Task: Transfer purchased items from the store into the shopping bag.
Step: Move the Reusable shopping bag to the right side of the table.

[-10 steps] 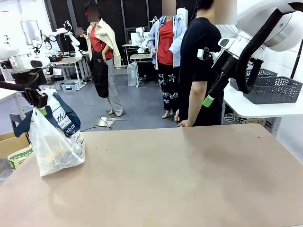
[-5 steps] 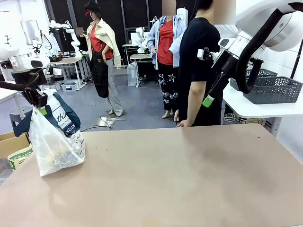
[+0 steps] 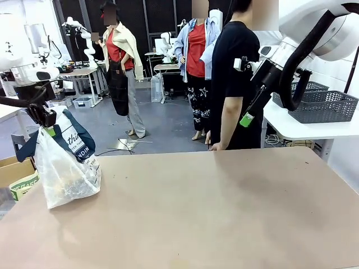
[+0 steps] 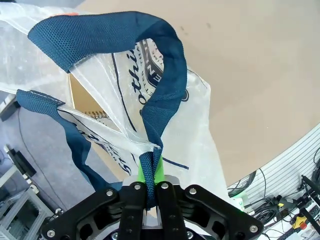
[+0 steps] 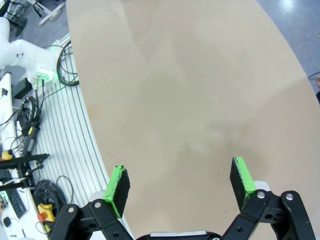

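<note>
- Spanning the whole foreground, the broad tan matte worktop (image 3: 224, 207) carries the shopping bag at its left edge, on the robot's own left.
- Standing at the worktop's far side, a person in a black short-sleeved top (image 3: 235, 78) rests a hand near the edge.
- Sitting on a white side table at far right, well apart from the bag, is a dark grey lattice-sided plastic basket (image 3: 325, 106); whether this is the store cannot be told, nor what lies in it.
- Slumping under its own weight, the tall translucent clear-white plastic shopping bag with navy blue strap handles (image 3: 64, 168) looks soft, light and slippery, its film likely to collapse if let go; the woven straps are judged the surest place to hold.
- Showing through the film, a flat brown kraft-coloured pack (image 4: 87, 107) with a spiral-like edge lies inside the bag.
- Clamping one navy strap between its green pads, the left pincer (image 4: 149, 186) holds the bag from above.
- Hanging high at right, the right pincer (image 5: 180, 185) has its jaws wide apart, holding nothing.
- Reading the dark print on the bag's side, only fragments such as "thi" and "NDI" come clear.
</note>
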